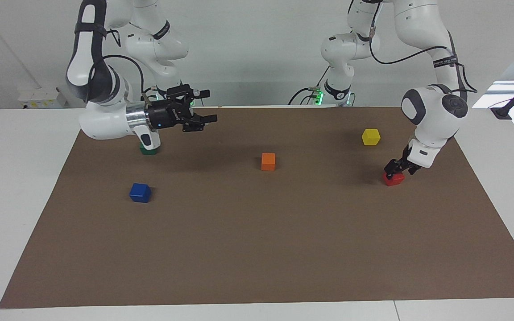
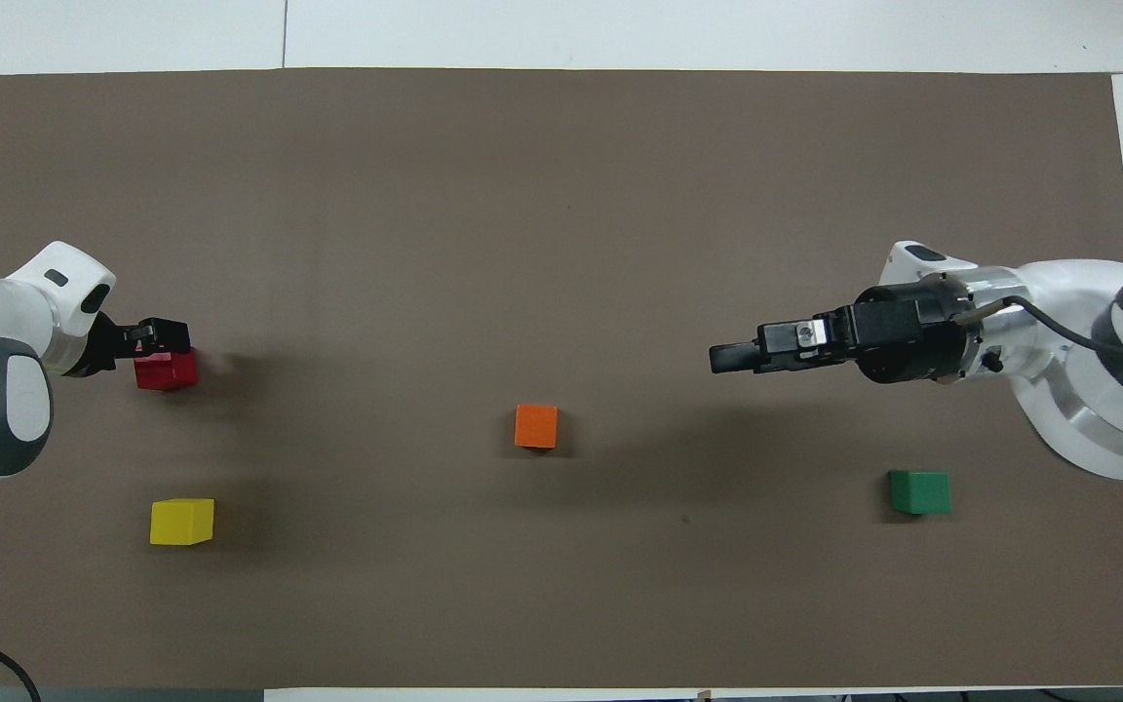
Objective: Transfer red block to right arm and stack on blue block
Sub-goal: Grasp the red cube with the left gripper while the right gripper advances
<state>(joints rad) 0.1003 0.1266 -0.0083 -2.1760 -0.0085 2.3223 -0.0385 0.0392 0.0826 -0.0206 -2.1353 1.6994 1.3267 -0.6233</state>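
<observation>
1. Nearest the robots on the brown mat [image 1: 257,249], the green block [image 1: 148,150] sits half-hidden under the right arm's [image 1: 105,120] wrist at that arm's end of the table. The yellow block [image 1: 370,136] lies toward the left arm's end. Neither is in play, though a low sweep by the right arm could knock the green one.
2. The right gripper [image 1: 203,107] hangs in the air over bare mat between the green and orange blocks. It points toward the table's middle, fingers spread wide and holding nothing. If it drops for the handover, the orange block [image 1: 268,161] at the centre could be bumped.
3. The left gripper [image 1: 397,169] is still coming down just above the red block [image 1: 393,179], its open fingers not yet astride the cube's top and not yet closed. The fingers still look high and angled, so closing now may twist the cube or pinch only its upper edge. It could then slip during the lift or the pass.
4. Farthest out, the blue block [image 1: 140,192] stands alone and untouched at the right arm's end. A skewed hold inherited from the handover would land the red cube off-centre and topple it.
</observation>
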